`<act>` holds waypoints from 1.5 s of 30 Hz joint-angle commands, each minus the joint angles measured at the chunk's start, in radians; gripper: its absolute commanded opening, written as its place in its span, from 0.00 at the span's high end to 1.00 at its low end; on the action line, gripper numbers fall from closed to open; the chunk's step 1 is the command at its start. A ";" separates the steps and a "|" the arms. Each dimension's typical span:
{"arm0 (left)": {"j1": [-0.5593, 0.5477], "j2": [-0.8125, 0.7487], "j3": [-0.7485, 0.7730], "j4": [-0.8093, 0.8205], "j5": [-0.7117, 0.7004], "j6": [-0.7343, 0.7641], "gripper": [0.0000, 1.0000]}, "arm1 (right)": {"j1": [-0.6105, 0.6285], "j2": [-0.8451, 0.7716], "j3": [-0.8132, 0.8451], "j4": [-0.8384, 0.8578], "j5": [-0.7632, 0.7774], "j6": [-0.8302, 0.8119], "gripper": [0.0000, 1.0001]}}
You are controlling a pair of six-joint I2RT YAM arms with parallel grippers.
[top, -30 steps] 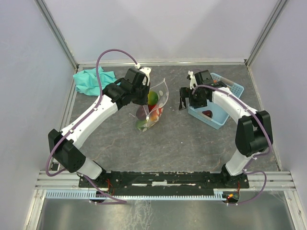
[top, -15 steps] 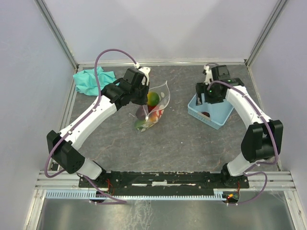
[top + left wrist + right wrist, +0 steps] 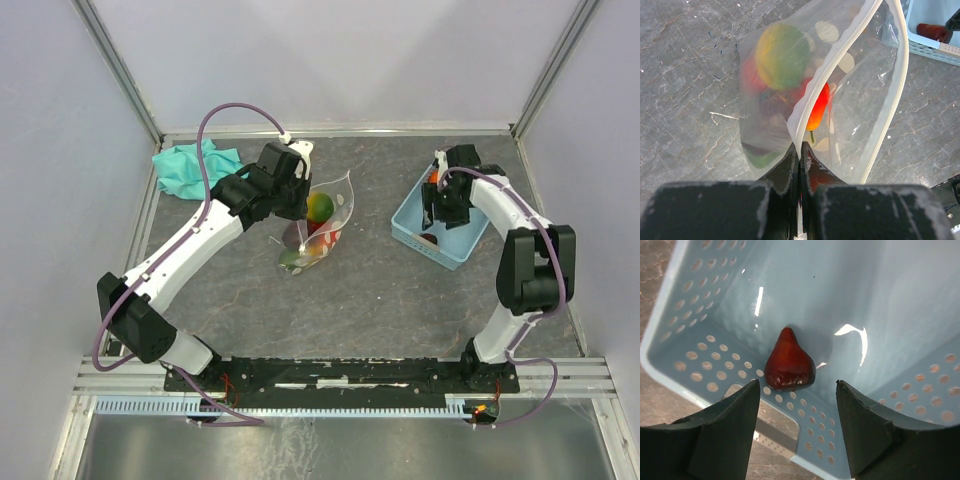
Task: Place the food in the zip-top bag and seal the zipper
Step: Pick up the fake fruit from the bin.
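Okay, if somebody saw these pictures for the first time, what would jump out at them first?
The clear zip-top bag mid-table, full of bright toy fruits, pinched at its rim by the shut left gripper. Then a dark red fruit in the light-blue basket at right, the open right gripper poised over it.

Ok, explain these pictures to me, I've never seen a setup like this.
Two robot arms are bolted to a table. One picture looks down from above; the other two come from a camera on each wrist. The left fingers are pinched shut on the rim of a clear bag, its mouth open; several toy fruits lie inside. The right fingers stand open over a blue basket; one dark red fruit lies below between them, untouched. A teal cloth lies at the back left.
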 commanded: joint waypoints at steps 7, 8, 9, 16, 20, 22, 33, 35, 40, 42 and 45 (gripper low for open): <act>0.002 -0.048 0.005 0.008 0.008 0.018 0.97 | -0.008 0.129 -0.014 0.045 -0.080 0.002 0.33; 0.001 -0.047 0.006 0.006 0.010 0.018 0.97 | -0.008 0.140 -0.015 0.046 -0.085 0.002 0.34; 0.002 -0.046 0.006 0.006 0.012 0.018 0.97 | -0.007 0.149 -0.014 0.045 -0.093 0.002 0.34; 0.003 -0.046 0.007 0.004 0.014 0.017 0.97 | -0.009 0.185 -0.040 0.040 -0.100 0.005 0.32; 0.002 -0.044 0.010 0.003 0.014 0.016 0.97 | -0.009 0.182 -0.053 0.036 -0.080 0.008 0.35; 0.003 -0.040 0.014 0.003 0.019 0.015 0.97 | -0.008 0.174 -0.054 0.030 -0.080 0.011 0.38; 0.002 -0.038 0.019 0.004 0.036 0.008 0.97 | -0.007 0.019 -0.059 0.024 -0.081 0.087 0.52; 0.003 -0.036 0.020 0.005 0.041 0.006 0.97 | -0.006 -0.021 -0.055 0.022 -0.083 0.097 0.52; 0.003 -0.035 0.021 0.009 0.053 0.005 0.97 | 0.008 -0.124 -0.012 -0.021 -0.092 0.100 0.52; 0.003 -0.033 0.019 0.012 0.055 0.004 0.97 | 0.027 -0.164 0.008 -0.030 -0.094 0.105 0.52; 0.002 -0.032 0.021 0.015 0.060 0.003 0.97 | 0.077 -0.217 0.043 -0.037 -0.093 0.123 0.52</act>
